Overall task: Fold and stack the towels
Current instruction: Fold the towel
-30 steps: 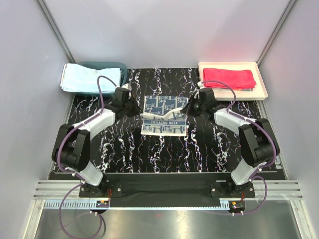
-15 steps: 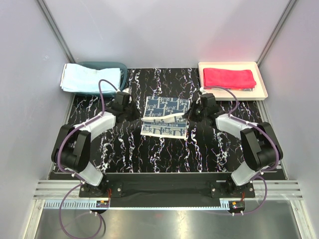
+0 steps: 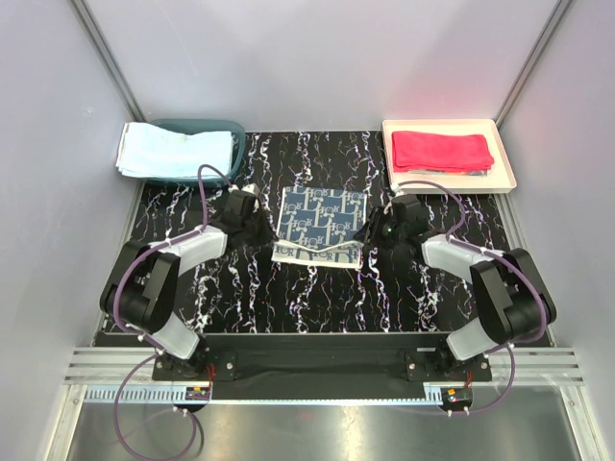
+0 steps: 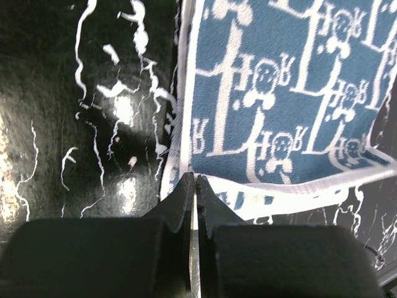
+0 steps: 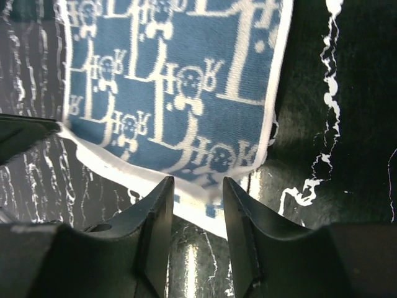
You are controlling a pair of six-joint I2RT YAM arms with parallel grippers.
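Blue patterned towel [image 3: 320,223] sits folded in the middle of the black marble table [image 3: 288,288], between both arms. Left end effector [image 4: 193,183] is pinched tight on its white hem at the near left corner. The right end effector [image 5: 197,186] has its fingers apart around the near right edge.

Table [image 3: 240,298]: black surface with white marble-like veining, glossy, with bright reflections in patches. The patterned towel [image 3: 320,216] lay folded at mid-table, slightly toward the far side, blue face with pale marks up. Its white-hemmed near edge was rumpled and sat a little off the surface. A teal basket [image 3: 231,128] sat at the far-left corner and a cream tray [image 3: 504,165] at the far-right corner, each reaching past the black surface's far edge. Both stood well apart from the towel.
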